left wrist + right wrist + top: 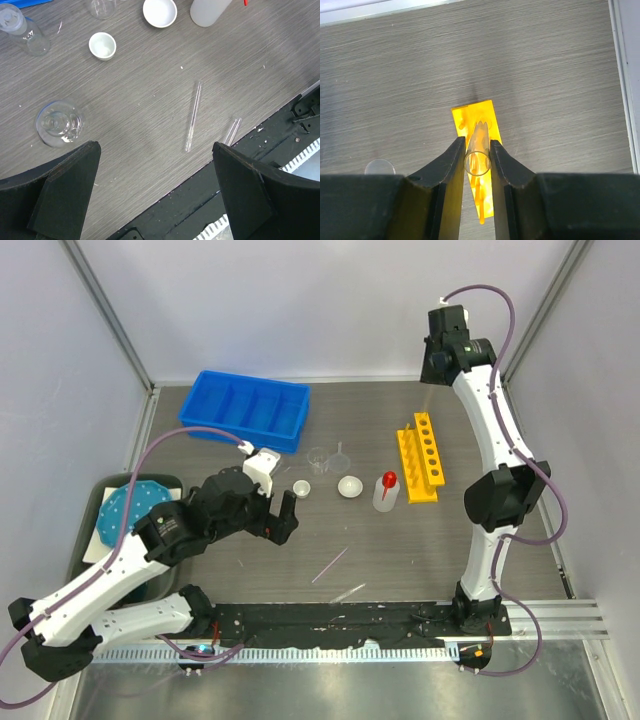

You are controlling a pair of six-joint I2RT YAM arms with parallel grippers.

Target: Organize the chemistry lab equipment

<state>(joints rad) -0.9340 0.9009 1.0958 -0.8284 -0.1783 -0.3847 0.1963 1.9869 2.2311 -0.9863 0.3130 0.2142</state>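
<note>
My right gripper [477, 145] is shut on a thin clear tube [477, 161], which stands upright above the far end of the yellow holed rack [476, 119]. From above, that gripper [430, 382] hangs over the rack [420, 455]. My left gripper [155, 185] is open and holds nothing, high over the near half of the table. Two more clear tubes [193, 116] [232, 131] lie flat by the near table edge. A white round dish [349, 486], a small white cup [301, 488], a red-capped squeeze bottle [386, 490], a beaker [318, 456] and a funnel [341, 454] stand mid-table.
A blue divided bin [243, 408] sits at the back left. A teal dotted plate [133, 508] rests in a dark tray at the left edge. A glass flask [59, 122] and a vial [22, 32] stand near my left gripper. The black base rail [330, 620] runs along the near edge.
</note>
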